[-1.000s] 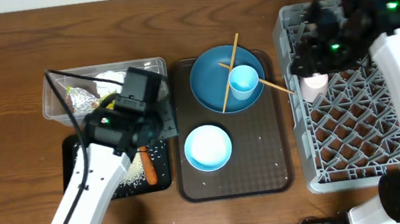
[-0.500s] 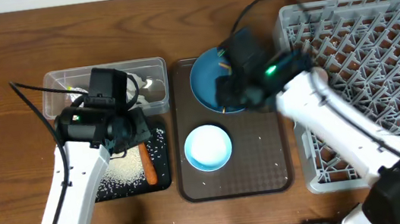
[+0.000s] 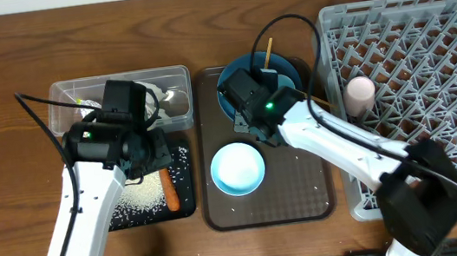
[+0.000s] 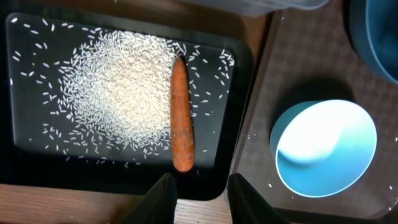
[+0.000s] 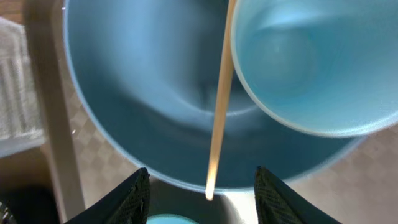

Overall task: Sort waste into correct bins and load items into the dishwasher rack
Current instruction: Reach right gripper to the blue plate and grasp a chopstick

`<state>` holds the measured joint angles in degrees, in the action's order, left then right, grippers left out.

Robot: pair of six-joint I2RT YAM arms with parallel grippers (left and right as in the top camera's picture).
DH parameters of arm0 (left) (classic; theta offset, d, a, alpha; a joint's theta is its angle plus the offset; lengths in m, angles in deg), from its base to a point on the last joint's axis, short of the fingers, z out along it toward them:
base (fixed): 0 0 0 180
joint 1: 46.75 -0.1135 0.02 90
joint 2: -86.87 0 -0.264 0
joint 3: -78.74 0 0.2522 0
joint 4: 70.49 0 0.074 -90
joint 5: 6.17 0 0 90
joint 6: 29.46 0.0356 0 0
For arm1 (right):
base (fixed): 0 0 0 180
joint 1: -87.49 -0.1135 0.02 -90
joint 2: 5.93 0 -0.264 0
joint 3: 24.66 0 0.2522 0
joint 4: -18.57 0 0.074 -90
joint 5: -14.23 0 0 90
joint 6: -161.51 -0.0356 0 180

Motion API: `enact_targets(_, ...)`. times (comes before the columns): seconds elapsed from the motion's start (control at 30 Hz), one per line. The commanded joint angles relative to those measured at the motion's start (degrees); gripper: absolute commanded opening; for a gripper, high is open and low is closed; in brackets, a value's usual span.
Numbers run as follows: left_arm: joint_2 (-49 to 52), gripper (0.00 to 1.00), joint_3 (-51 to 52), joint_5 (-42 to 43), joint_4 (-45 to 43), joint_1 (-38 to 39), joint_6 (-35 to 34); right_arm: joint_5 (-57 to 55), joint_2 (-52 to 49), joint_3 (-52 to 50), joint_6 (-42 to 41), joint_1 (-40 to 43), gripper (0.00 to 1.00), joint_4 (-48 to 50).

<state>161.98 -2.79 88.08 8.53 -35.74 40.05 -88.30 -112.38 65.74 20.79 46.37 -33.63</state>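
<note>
- Chopstick (image 5: 219,112) lies across the plate (image 5: 124,93), running top to bottom mid-frame in the right wrist view. Its lower end sits between the right fingers (image 5: 138,196), and the cup (image 5: 298,62) is at upper right, just beside it.
- Risk: closing on so thin a stick against the plate's curve could miss or flick it, and a sideways nudge could tip the cup.
- Right arm reaches over the plate, upper centre of the overhead view, fingers half open and empty.
- Left arm hangs over the black tray (image 4: 25,168), where the carrot (image 4: 181,115) and rice (image 4: 118,99) lie; left fingers (image 4: 163,199) are slightly apart, holding nothing.
</note>
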Motion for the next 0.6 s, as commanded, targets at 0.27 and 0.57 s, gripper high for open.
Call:
enact_targets(0.27,-0.7,0.31,-0.7,-0.9,0.5,-0.2,1.4,-4.2,-3.7,-0.5,-0.9,-0.1,0.49,3.7)
enact_targets(0.57,-0.7,0.31,-0.7,-0.9,0.5,-0.2,1.4,-5.2,-4.9,-0.5,-0.9,-0.1,0.31,3.7)
